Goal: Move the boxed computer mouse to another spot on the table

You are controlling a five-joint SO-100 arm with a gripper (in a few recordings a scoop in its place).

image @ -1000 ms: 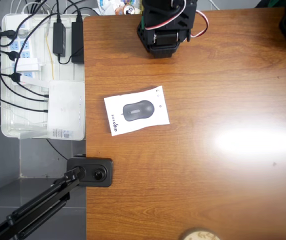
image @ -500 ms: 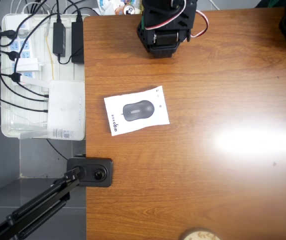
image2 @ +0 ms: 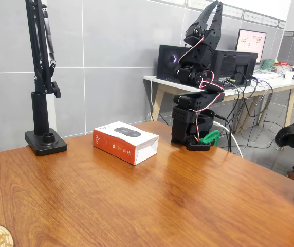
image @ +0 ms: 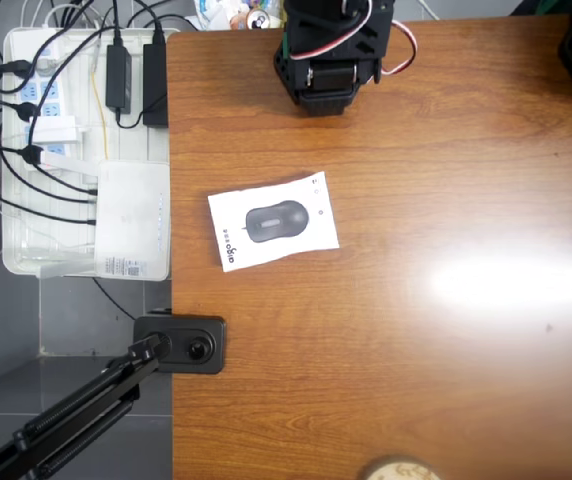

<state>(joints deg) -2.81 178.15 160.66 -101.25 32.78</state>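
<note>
Item 1: boxed computer mouse [image2: 125, 142]. It lies flat on the tabletop [image2: 152, 200], slightly askew in the overhead view [image: 273, 221], near the tabletop's left edge there and well apart from the arm. The top is white with the mouse pictured; the fixed view shows an orange long side and a white end flap. I judge it a light, stiff carton with thin walls that would dent under a hard squeeze and a smooth printed skin that could slip. I would take hold across the two long sides near the middle, pads low on the walls, so it does not swing or tip when lifted.

Item 2: tool [image2: 210, 15]. It points up, folded back above the arm's base at the far edge of the tabletop and far from the box. The fingers read close together and hold nothing, though I cannot tell whether they are fully shut.

Item 3: white tray [image: 14, 262]. It sits off the tabletop's left edge in the overhead view. It holds power strips [image: 44, 75], black adapters [image: 118, 72], cables and a white router-like box [image: 132, 218].

Item 4: lamp-arm base [image2: 45, 141]. This black base stands beside the box in the fixed view, apart from it.

I judge the task not yet begun; the open wood to the right in the overhead view offers room.
</note>
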